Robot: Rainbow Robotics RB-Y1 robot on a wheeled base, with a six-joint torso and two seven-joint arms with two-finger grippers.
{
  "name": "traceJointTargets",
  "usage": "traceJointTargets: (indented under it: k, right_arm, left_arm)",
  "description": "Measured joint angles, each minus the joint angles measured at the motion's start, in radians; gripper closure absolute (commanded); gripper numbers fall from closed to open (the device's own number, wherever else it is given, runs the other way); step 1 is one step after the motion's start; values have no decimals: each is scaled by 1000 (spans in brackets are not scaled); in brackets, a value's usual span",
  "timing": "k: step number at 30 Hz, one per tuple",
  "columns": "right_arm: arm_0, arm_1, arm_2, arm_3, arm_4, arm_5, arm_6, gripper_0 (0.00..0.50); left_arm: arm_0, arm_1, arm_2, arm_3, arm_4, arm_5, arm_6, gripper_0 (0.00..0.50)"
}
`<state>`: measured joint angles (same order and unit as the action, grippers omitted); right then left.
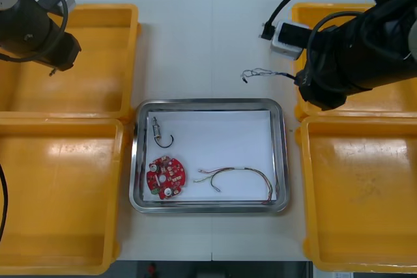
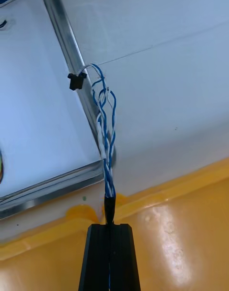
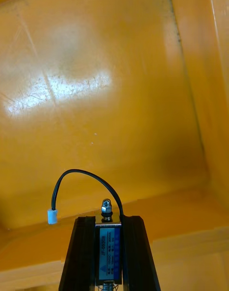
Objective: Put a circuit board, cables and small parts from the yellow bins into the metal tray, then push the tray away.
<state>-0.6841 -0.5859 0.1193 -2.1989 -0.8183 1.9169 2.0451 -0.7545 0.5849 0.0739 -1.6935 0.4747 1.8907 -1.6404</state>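
Note:
My right gripper (image 2: 109, 226) is shut on a twisted blue and white cable (image 2: 106, 128), which hangs over the table beside the metal tray's rim (image 2: 71, 52). In the front view that cable (image 1: 260, 73) sticks out left of the right gripper (image 1: 301, 81), above the tray (image 1: 281, 154). My left gripper (image 3: 107, 220) is shut on a small metal part (image 3: 107, 253) with a black cable (image 3: 86, 175), over the far left yellow bin (image 1: 98, 63). In the tray lie a round red circuit board (image 1: 165, 176), a red and yellow cable (image 1: 238, 177) and a small metal part (image 1: 158, 129) with a black cable.
Two yellow bins stand at each side: near left (image 1: 58, 193), far right (image 1: 391, 99) and near right (image 1: 358, 193). A small white and black device (image 1: 287, 36) with a black lead is mounted on my right arm's wrist, over the edge of the far right bin. Bare table lies beyond the tray.

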Motion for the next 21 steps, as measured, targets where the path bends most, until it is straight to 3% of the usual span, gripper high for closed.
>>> traceJointTargets:
  k: [8, 15, 21]
  right_arm:
    - [0, 2, 202, 7, 112, -14, -5, 500]
    - [0, 37, 318, 146, 151, -183, -23, 500]
    - [0, 53, 396, 227, 189, -297, -25, 500]
  left_arm:
    - [34, -15, 0, -97, 1, 21, 108, 500]
    - [66, -47, 0, -168, 6, 22, 300, 500]
    - [85, -67, 0, -198, 11, 22, 321, 500]
